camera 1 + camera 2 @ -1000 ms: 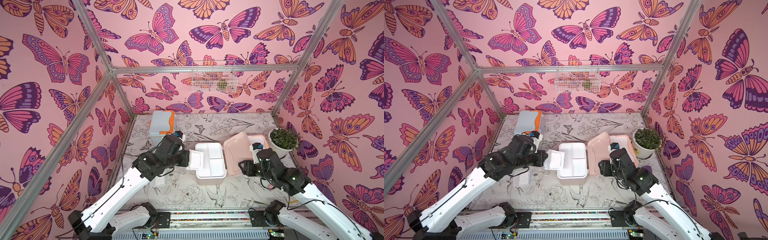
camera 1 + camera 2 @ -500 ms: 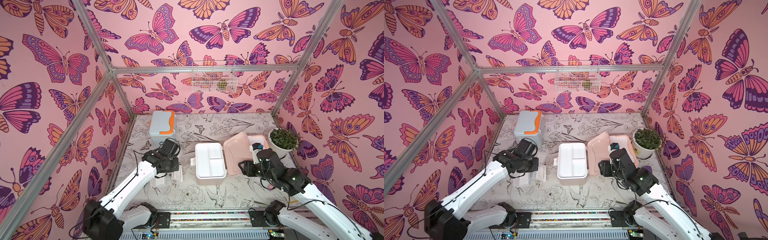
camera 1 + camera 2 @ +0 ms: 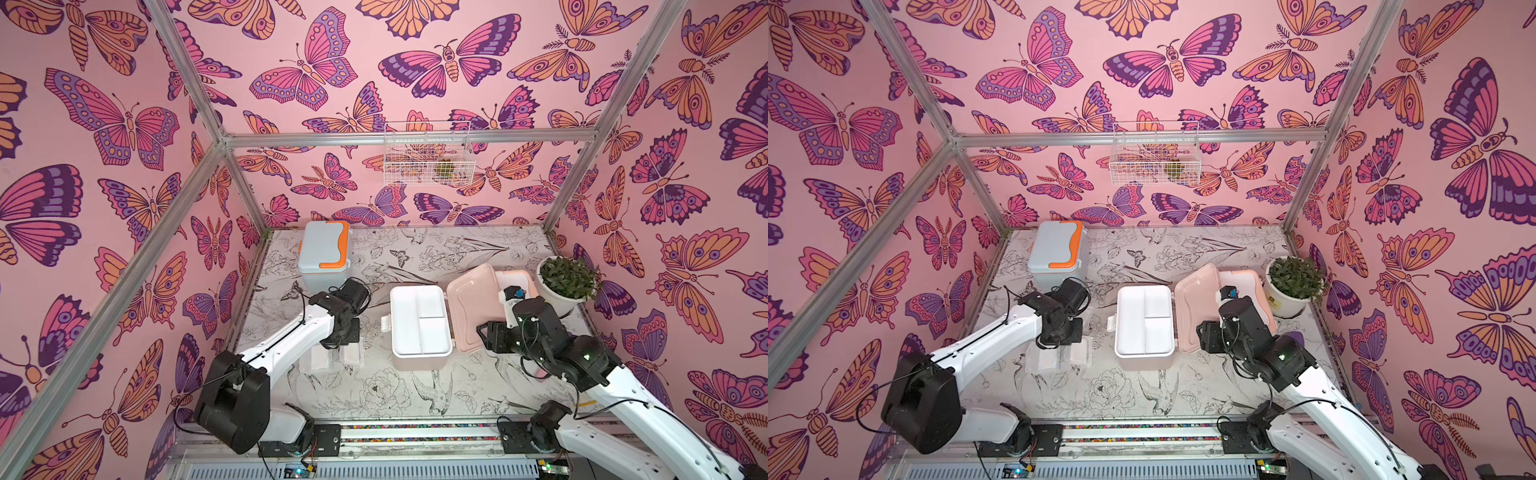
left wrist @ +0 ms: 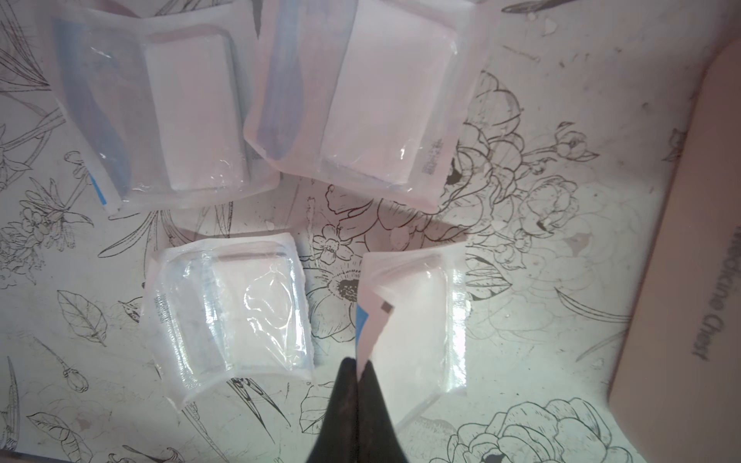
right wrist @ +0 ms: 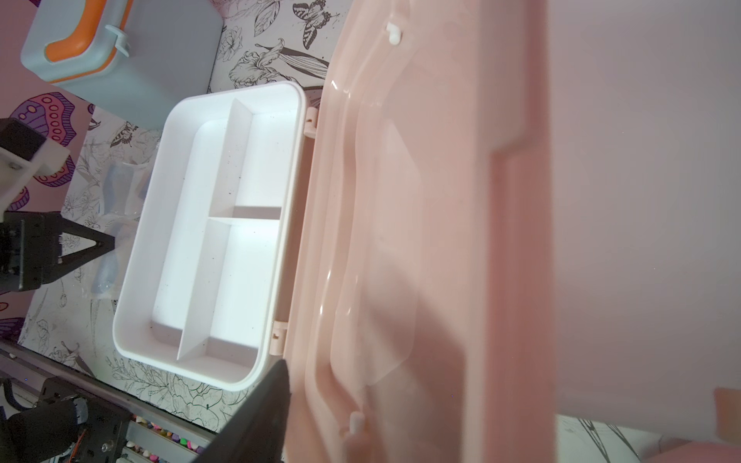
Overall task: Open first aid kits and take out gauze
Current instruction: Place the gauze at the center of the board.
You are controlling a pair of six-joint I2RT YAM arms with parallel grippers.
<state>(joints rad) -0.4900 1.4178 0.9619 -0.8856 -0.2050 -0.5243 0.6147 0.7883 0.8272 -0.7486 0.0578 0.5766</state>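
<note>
My left end effector (image 4: 358, 362) is clenched on one corner of a gauze packet (image 4: 417, 320), holding it over the bench (image 4: 581, 260) just beside the open case (image 3: 419, 361), on the side away from its lid (image 3: 473, 307). Three more packets (image 4: 228, 312) lie near. My right end effector (image 3: 486, 334) seems clamped on that lid's edge, though one finger is hidden. Risks: the thin corner pinch slips or the film clings on release; a loose lid grip lets the lid fall shut.
</note>
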